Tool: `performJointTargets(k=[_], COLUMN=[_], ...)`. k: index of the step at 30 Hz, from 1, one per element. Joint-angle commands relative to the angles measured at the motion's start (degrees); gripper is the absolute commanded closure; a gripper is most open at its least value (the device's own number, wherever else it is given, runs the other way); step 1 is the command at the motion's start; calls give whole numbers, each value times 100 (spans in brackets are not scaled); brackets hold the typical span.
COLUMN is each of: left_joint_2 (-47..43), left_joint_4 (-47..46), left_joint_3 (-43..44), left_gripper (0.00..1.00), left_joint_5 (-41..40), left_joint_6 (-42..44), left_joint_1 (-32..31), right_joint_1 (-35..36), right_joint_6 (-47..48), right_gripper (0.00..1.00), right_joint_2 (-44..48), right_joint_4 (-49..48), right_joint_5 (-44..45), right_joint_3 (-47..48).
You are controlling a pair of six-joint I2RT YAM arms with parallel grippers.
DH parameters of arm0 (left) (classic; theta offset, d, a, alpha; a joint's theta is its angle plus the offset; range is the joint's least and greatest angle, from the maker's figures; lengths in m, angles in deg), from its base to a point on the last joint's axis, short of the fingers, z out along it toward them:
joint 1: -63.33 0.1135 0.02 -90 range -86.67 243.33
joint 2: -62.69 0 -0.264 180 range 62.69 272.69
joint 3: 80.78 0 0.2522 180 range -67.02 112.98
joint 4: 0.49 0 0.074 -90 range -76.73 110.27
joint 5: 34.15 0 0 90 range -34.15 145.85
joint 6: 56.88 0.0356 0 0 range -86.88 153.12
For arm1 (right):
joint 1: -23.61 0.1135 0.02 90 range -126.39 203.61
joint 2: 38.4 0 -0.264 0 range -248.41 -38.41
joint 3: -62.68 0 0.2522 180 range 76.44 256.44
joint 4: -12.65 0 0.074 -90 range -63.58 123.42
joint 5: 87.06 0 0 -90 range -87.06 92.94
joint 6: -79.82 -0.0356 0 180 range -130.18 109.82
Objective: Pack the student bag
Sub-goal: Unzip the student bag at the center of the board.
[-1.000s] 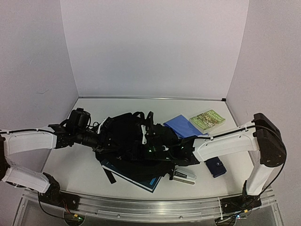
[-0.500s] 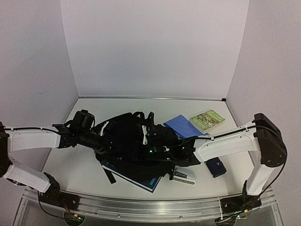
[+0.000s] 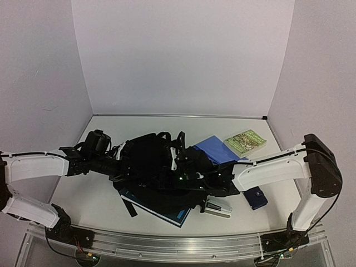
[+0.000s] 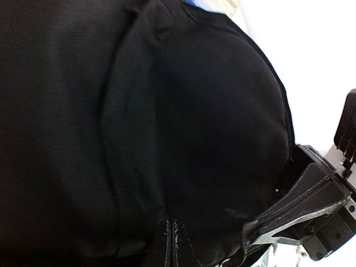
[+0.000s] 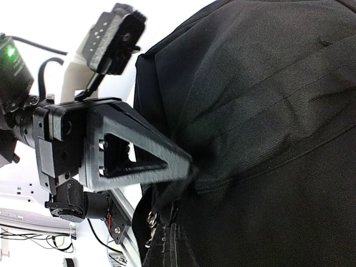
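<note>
Student bag lies between the arms about as high as before; right gripper pinches its fabric, likely spreading the opening; left gripper buried in cloth, grip unreadable

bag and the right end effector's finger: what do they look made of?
Bag: black woven fabric, matte; a diagonal weave and stitched seams show in the right wrist view. Right end effector finger: rigid black plastic by the look, matte, with a triangular cut-out; printed or moulded, can't tell.
</note>
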Motion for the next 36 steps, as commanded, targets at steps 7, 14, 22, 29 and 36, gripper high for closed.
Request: performJointTargets(k=[7, 14, 22, 29, 36], left_joint_2=[-852, -983, -1021, -990, -1059], left_joint_4=[776, 1040, 896, 820, 790], left_joint_3=[77, -5, -96, -93, -126], left_gripper=[100, 100, 100, 100, 100], left_joint_5=[-1615, -1918, -1832, -1731, -1725], left_joint_6=[-169, -262, -304, -317, -331], left_joint_1=[-13, -13, -13, -13, -10], right_joint_1=[16, 19, 18, 22, 20], right_joint_6=[46, 11, -116, -403, -586], right_gripper=[100, 100, 71, 41, 41], right_joint_2=[576, 742, 507, 39, -451], right_joint_4=[-119, -118, -93, -102, -102], right_joint_5=[305, 338, 154, 93, 92], right_joint_3=[-260, -422, -176, 253, 580])
